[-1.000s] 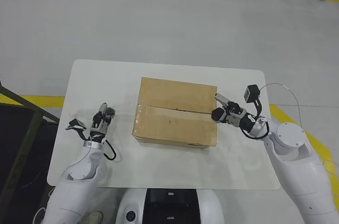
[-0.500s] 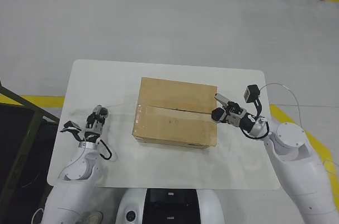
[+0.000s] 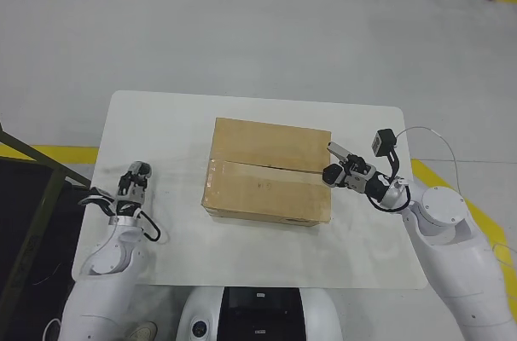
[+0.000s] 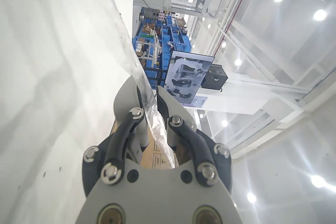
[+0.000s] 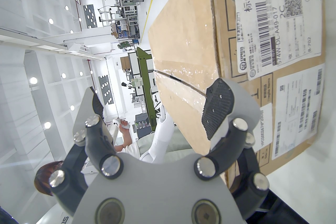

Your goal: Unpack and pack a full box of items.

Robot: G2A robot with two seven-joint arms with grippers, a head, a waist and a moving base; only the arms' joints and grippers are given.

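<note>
Sliding outward across the surface (image 3: 156, 119), the left gripper (image 3: 136, 177) now sits farther from the box (image 3: 267, 170), pinched shut on a strip of clear tape (image 4: 157, 128). The right gripper (image 3: 334, 162) hasn't budged: jaws spread, one pad against the box's end (apparently steadying it). The box sits mid-surface with its flaps down, so unsealing looks to be under way. Next, the strip likely needs pulling free before the flaps are lifted.

The box (image 3: 267, 170) is matt cardboard with glossy paper labels (image 5: 275, 25); the tape strip (image 4: 153, 117) is clear, crinkled plastic.
</note>
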